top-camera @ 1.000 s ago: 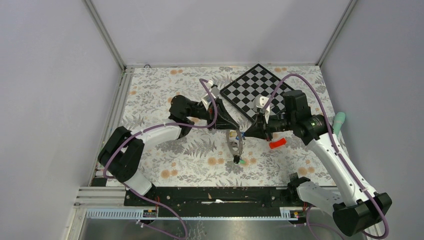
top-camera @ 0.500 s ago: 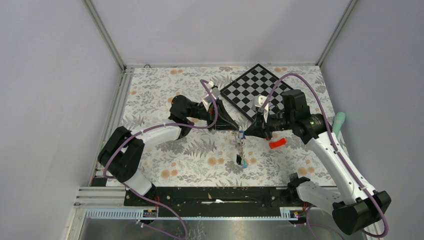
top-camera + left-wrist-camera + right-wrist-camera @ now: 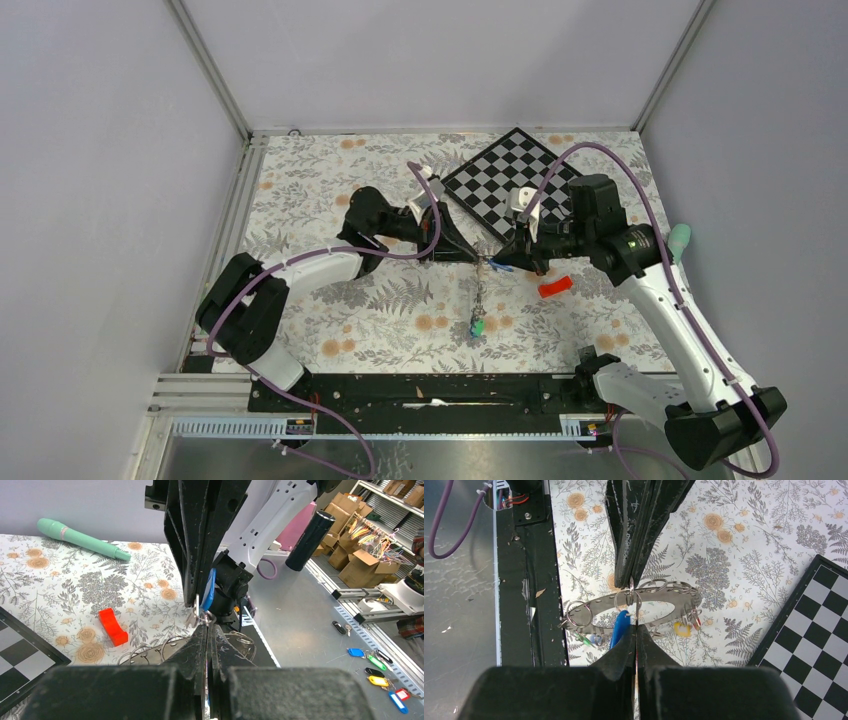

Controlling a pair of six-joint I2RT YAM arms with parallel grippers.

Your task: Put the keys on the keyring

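Observation:
The keyring (image 3: 480, 295), a grey flat ring with small split rings along its rim, hangs edge-on above the table's middle between both arms. My left gripper (image 3: 474, 256) is shut on its upper rim (image 3: 689, 596), the tips (image 3: 207, 626) pressed together. My right gripper (image 3: 496, 264) faces it tip to tip, shut (image 3: 636, 628) on a key with a blue tag (image 3: 620, 627) right at the rim. Keys with a green tag (image 3: 478, 327), a yellow tag (image 3: 681, 628) and a red tag hang from the keyring.
A red oblong block (image 3: 555, 287) lies on the flowered cloth right of the keyring. The chequered board (image 3: 510, 183) sits behind both grippers. A mint-green toy microphone (image 3: 679, 240) rests at the right edge. A black rail (image 3: 420, 390) runs along the front.
The keyring has swung from face-on to edge-on and now hangs straight down. Both grippers have barely moved while staying shut.

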